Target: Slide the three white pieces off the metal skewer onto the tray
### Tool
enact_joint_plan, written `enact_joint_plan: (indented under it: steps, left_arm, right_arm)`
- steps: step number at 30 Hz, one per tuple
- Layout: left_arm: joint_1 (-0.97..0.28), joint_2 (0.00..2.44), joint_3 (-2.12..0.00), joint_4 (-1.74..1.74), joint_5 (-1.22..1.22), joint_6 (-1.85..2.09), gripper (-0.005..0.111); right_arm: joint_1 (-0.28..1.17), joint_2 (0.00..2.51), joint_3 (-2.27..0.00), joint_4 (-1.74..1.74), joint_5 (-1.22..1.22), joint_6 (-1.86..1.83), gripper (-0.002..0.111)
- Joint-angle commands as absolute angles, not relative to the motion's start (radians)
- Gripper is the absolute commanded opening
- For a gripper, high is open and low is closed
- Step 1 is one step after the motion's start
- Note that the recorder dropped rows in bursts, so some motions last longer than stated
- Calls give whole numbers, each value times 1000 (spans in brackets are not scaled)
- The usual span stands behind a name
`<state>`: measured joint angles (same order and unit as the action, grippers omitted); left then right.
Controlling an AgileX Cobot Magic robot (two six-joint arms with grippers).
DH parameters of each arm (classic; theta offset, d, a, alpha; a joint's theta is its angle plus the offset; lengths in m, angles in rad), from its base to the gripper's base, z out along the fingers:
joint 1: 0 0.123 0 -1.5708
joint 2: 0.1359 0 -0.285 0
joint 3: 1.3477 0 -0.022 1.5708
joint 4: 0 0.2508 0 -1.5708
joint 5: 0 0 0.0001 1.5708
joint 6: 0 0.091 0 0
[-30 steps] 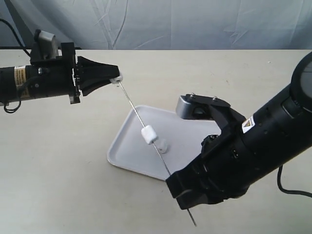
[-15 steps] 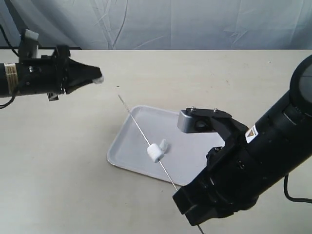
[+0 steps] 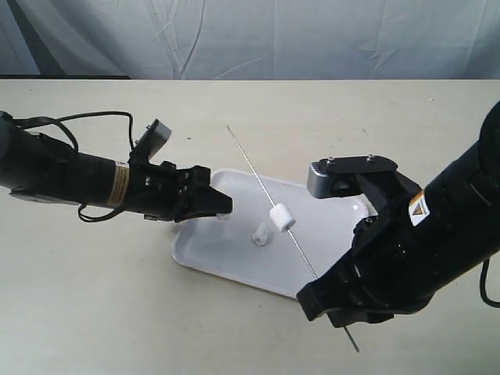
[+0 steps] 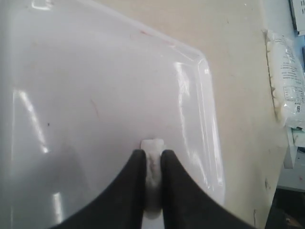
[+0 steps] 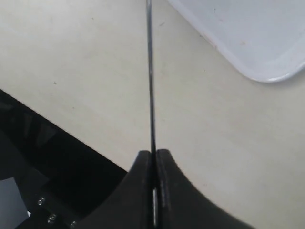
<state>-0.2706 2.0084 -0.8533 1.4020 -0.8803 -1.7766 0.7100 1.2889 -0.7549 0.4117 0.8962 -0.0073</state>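
My left gripper (image 3: 226,206) hangs low over the near left part of the white tray (image 3: 226,262), shut on one white piece (image 4: 152,145) that sticks out past its fingertips (image 4: 164,160) just above the tray floor (image 4: 95,95). A second white piece (image 3: 260,233) lies loose on the tray. The third white piece (image 3: 281,218) is threaded on the metal skewer (image 3: 254,168), which slants above the tray. My right gripper (image 3: 322,297) is shut on the skewer's near end; in the right wrist view the skewer (image 5: 150,71) runs straight out from that gripper (image 5: 153,155).
A clear bag of white pieces (image 4: 288,81) lies on the table past the tray's edge in the left wrist view. A tray corner (image 5: 248,38) shows in the right wrist view. Beige tabletop (image 3: 86,297) surrounds the tray; a pale curtain (image 3: 258,39) hangs behind.
My left gripper pulled a white piece off the skewer's far tip, then came down to the tray with it. The right arm shifted the skewer rightward, one piece staying on it.
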Motion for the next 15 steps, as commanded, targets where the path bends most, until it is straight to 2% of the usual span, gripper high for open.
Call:
enact_joint_plan:
  steps: [1, 7, 10, 15]
  left_arm:
    - [-289, 2060, -880, 1357, -869, -1764, 16]
    - [-289, 2077, -886, 1361, -848, -1766, 39]
    - [-285, 2077, -886, 1361, -886, -1774, 41]
    - [-228, 2077, -886, 1351, -1221, -1774, 41]
  right_arm:
    - [709, 1262, -754, 392, 907, 11, -1]
    - [709, 1262, -754, 394, 916, 14, -1]
    - [709, 1262, -754, 392, 890, 16, -1]
    - [709, 1264, -754, 392, 770, 22, -1]
